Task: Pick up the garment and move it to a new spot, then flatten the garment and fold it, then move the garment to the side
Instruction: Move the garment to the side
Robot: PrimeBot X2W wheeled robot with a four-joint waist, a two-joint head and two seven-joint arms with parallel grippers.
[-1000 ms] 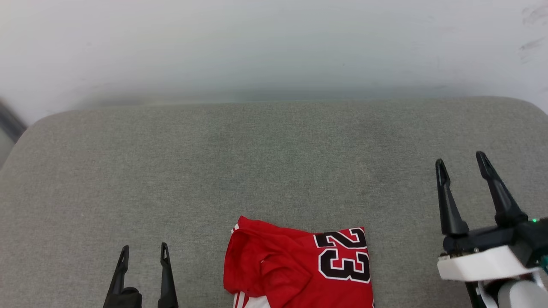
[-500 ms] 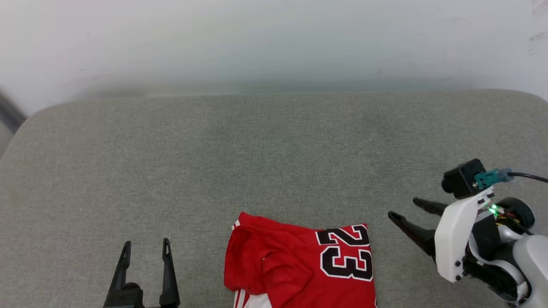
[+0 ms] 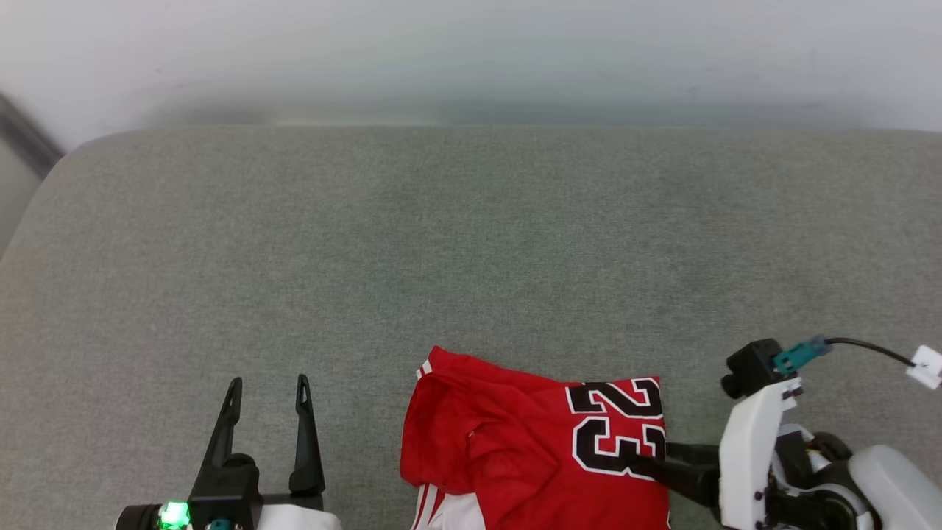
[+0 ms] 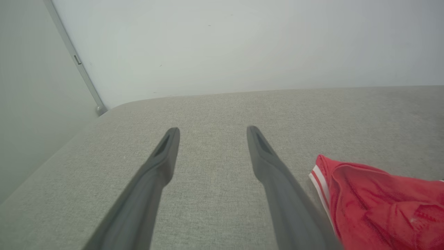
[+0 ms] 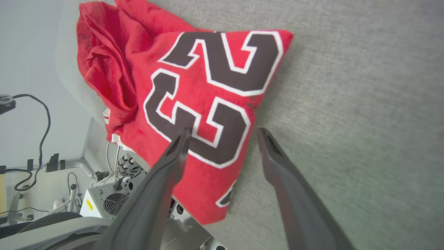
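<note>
1. Garment [image 3: 515,456] lies bunched at near edge of grey padded surface [image 3: 471,258].
2. Right tool [image 5: 223,132] released, fingers straddling garment's "23" edge.
3. Left tool [image 3: 268,381] released, empty, near garment's other side.

Lab or robot test room, not a home. A plain white wall [image 3: 471,51] is seen behind a padded grey fabric work surface [image 3: 471,243] with rounded corners. A thin grey strip [image 4: 74,59] is fixed slantwise on the wall near the surface's corner in the left wrist view. Past the surface's edge, in the right wrist view, a pale equipment box [image 5: 100,194] is seen, fitted with a round fan grille [image 5: 116,204] and a yellow label [image 5: 89,205]. A black cable [image 5: 49,119] is looped loose against the wall, and dark plugs with thin wires [image 5: 126,165] are bunched above the box. A pale metal frame [image 5: 74,163] is mounted beside them.
</note>
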